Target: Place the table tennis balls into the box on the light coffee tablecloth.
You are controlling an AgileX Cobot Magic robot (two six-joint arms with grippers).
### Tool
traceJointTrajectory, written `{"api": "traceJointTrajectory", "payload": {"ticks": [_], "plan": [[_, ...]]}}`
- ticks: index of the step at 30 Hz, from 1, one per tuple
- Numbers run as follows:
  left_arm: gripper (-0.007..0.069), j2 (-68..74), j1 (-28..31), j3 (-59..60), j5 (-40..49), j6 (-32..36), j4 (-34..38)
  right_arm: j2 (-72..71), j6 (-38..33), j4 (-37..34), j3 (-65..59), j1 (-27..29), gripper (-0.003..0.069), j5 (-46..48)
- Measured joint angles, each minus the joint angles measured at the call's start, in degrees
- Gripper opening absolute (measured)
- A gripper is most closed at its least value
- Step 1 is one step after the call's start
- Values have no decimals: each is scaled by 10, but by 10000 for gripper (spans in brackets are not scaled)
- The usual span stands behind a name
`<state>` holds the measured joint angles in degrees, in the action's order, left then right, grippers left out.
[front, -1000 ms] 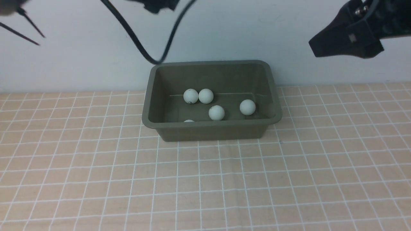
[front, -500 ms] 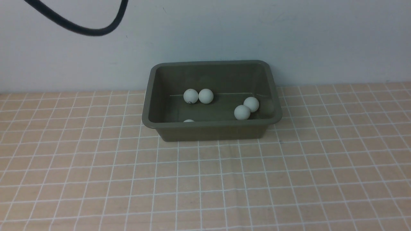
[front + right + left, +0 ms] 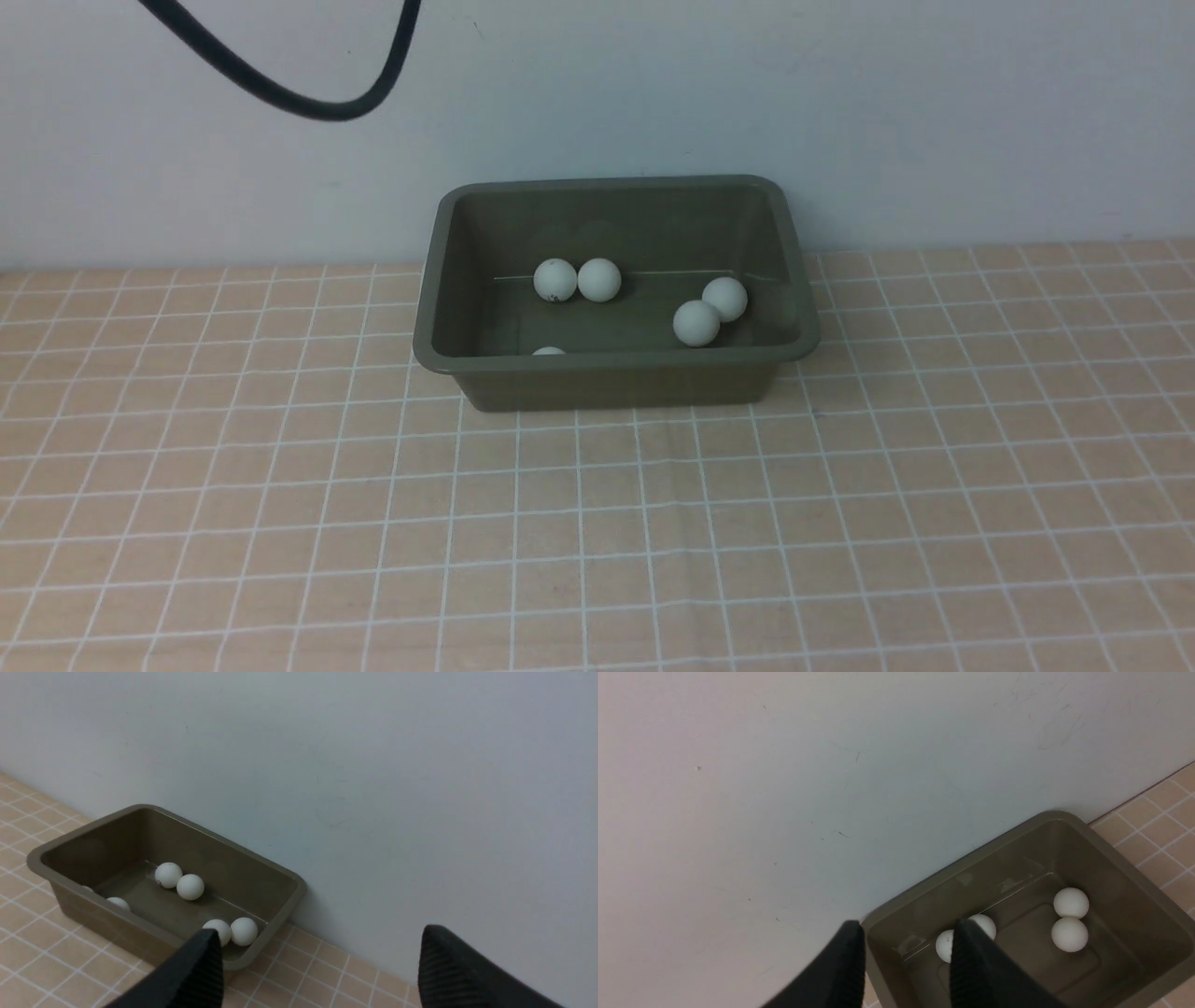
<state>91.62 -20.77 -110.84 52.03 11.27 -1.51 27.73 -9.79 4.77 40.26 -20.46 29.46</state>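
Observation:
The olive-green box (image 3: 616,362) stands on the light coffee tablecloth (image 3: 597,523), close to the wall. Several table tennis balls lie inside it: a touching pair at the back left (image 3: 555,280), another pair at the right (image 3: 696,323), and one (image 3: 549,351) mostly hidden behind the front rim. Neither gripper shows in the front view. In the left wrist view my left gripper (image 3: 908,935) hovers high over the box's (image 3: 1111,882) left end, jaws apart and empty. My right gripper (image 3: 320,938) is wide open and empty, up beside the box's (image 3: 233,868) right end.
A plain white wall (image 3: 840,112) rises directly behind the box. A black cable (image 3: 345,112) loops down at the top left of the front view.
Both arms have left the front view; only the cable remains at the top. One ball has rolled from the middle of the box to the right and now rests against another.

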Motion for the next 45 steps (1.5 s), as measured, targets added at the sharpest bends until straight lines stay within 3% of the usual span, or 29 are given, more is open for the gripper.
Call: {"api": "traceJointTrajectory", "payload": {"ticks": [7,23,35,45], "plan": [[204,0,0,0,0,0,15,-90,25,2,-134,0,487,-91],[204,10,0,0,0,1,40,-93,42,-4,-171,0,483,-49],[204,25,0,0,0,9,90,-93,70,-66,-321,0,483,-204],[204,25,0,0,0,11,90,-93,71,-71,-324,0,483,-209]]}}
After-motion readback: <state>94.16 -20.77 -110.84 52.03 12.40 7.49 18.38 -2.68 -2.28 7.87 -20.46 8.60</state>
